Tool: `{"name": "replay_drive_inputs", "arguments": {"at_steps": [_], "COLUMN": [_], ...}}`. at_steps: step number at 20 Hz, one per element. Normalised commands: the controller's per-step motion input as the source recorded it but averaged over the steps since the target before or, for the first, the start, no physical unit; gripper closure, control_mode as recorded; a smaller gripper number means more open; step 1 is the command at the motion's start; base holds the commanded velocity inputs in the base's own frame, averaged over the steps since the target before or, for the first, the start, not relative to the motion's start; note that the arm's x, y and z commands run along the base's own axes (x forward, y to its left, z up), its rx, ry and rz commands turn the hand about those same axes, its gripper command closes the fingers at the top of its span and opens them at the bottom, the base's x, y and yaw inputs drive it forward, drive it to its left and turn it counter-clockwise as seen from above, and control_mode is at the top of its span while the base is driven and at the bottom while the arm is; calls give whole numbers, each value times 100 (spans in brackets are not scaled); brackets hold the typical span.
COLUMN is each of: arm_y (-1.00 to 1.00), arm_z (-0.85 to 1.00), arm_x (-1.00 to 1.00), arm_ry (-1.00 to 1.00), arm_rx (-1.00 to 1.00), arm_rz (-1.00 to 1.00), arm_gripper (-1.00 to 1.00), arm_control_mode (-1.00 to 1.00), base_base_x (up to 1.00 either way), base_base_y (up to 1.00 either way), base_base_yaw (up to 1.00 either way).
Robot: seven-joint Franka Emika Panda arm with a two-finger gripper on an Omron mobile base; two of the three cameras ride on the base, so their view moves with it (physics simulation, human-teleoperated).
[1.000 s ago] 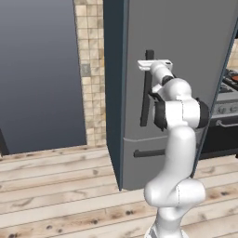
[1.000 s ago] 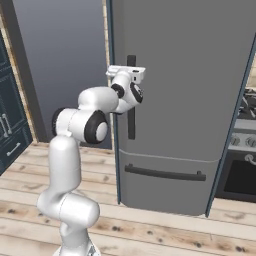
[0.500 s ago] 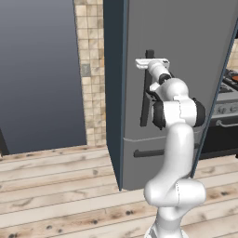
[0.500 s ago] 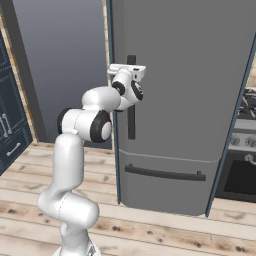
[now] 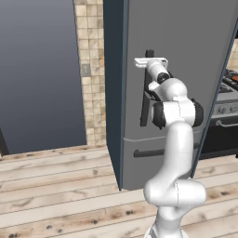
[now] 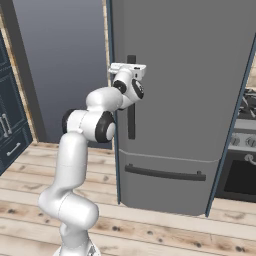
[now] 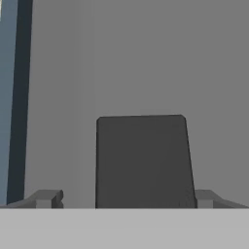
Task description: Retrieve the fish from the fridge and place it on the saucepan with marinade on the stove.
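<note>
Dark handle (image 7: 141,160) top between wide-apart gripper (image 7: 124,198) tips.

A beige tiled wall (image 5: 89,69) meets the pale wooden plank floor (image 5: 56,186).

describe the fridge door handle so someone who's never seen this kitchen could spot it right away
Find the tall grey fridge left of the stove. On its upper door's left edge is the door handle, a dark vertical bar; the lower drawer handle runs horizontally.
</note>
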Motion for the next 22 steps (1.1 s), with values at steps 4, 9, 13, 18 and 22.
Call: {"name": "replay_drive_inputs", "arguments": {"at_steps": [4,9,13,18,22], "arm_y": [1,0,0,0,-1], "arm_z": [-2,0,0,0,0], "arm_x": [16,0,0,0,0], "arm_ry": [0,0,0,0,0], "arm_rx": [0,0,0,0,0], "arm_rz": [0,0,0,0,0], "arm_gripper": [-100,-100,-100,-100,100], "arm_control_mode": [-100,-100,-100,-100,-100], "base_base_x": [0,0,0,0,0], "base_base_y": [0,0,0,0,0], "base_base_yaw": [0,0,0,0,0]}}
